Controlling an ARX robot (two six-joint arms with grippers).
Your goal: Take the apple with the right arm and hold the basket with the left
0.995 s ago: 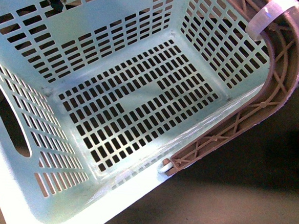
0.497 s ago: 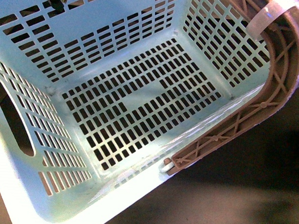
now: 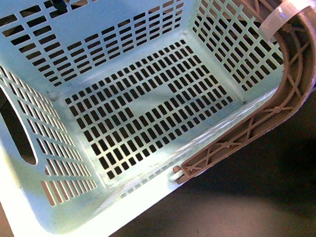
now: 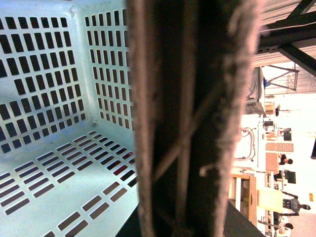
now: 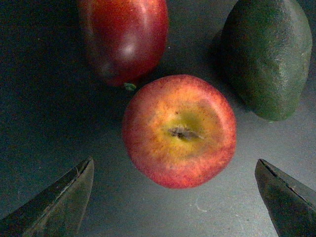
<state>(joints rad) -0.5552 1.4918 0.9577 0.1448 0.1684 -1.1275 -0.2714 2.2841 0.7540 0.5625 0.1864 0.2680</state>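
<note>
Mint plastic all over my front cam: the basket side is maybe sorted, the apple isn't grabbed yet.

The basket (image 3: 59,209) sits tilted and empty, with its mauve handle (image 3: 296,79) out at about 2 o'clock. That handle fills the left wrist cam so close up that I can't tell if the left gripper is clamped on it. The right gripper (image 5: 175,162) hangs over the apple (image 5: 180,131) with its fingers spread wide either side, touching nothing. The apple is stem-up on the dark table (image 5: 49,98), just beside a darker, oval fruit (image 5: 123,39) and near a green fruit (image 5: 266,59). My guess is the whole pick is left to do.
</note>
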